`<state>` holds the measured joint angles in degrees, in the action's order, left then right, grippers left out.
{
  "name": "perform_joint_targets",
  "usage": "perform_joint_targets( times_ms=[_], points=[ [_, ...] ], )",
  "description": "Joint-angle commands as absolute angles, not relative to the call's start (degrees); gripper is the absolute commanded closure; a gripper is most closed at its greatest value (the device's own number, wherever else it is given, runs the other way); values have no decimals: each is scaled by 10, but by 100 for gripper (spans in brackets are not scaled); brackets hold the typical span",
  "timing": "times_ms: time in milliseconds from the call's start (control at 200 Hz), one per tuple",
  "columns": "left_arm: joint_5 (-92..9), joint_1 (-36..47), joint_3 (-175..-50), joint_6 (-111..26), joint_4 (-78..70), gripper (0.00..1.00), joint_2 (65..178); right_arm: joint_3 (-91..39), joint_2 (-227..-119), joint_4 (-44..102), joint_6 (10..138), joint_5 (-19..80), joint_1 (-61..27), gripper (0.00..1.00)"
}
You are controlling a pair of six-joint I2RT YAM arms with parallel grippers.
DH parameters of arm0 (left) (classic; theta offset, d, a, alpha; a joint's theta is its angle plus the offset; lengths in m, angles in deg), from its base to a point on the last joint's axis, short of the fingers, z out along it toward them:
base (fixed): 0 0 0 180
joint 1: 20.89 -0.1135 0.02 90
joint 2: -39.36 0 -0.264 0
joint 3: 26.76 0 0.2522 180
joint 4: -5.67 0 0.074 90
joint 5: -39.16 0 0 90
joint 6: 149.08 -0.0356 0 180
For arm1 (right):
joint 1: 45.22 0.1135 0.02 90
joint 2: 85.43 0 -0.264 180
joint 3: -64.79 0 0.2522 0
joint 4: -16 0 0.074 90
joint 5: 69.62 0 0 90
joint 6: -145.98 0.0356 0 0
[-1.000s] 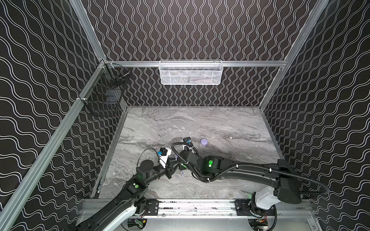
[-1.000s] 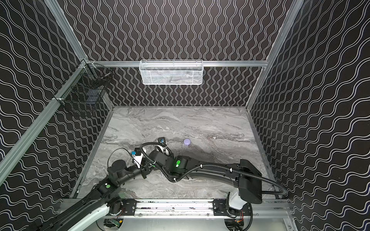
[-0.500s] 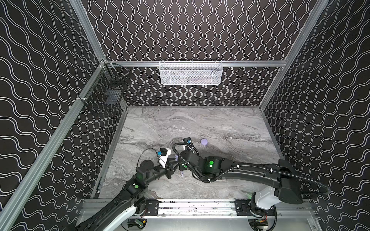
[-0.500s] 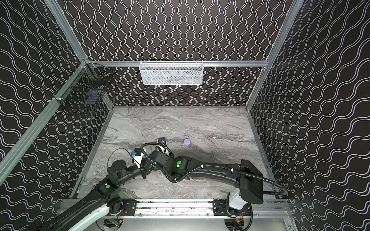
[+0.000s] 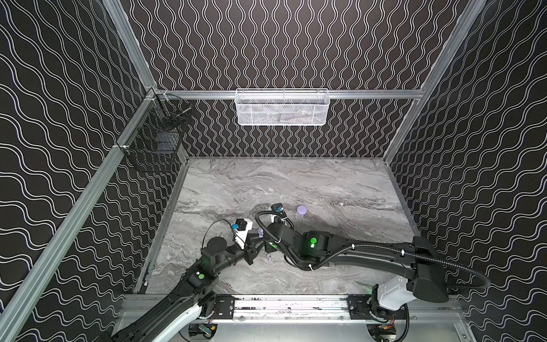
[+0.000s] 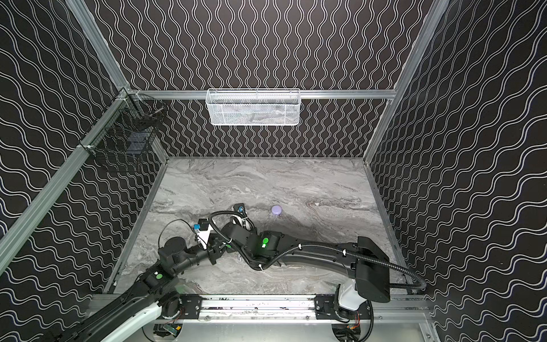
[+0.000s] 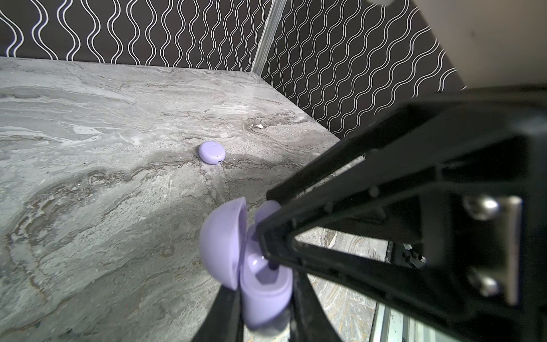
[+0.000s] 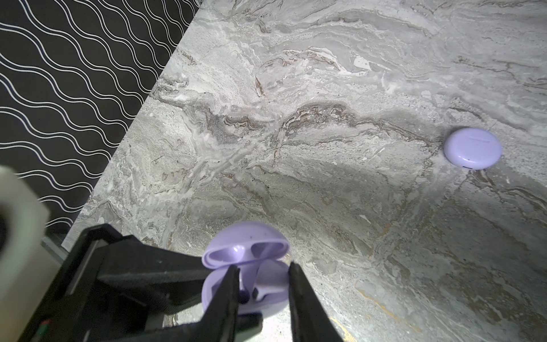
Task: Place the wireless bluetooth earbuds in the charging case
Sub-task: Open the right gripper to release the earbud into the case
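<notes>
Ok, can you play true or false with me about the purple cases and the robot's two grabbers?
1. The left gripper clamps the open case. True.
2. The white basket hangs on the back wall. True.
3. The closed case sits inside the white basket. False: it lies on the table.
4. The right gripper is squeezed shut. False: its jaws stand apart over the open case.
</notes>
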<state>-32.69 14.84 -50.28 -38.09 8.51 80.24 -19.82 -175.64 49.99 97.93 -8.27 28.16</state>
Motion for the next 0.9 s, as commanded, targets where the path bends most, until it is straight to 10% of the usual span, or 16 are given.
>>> perform_joint_targets(
  times_ms=[0,896],
  points=[
    [-332,147,-504,-383,103,84,804,-198,-1749,491,981,-89,282,69],
    [-334,147,-504,-384,99,84,800,-179,-1714,511,992,-124,274,65]
  ],
)
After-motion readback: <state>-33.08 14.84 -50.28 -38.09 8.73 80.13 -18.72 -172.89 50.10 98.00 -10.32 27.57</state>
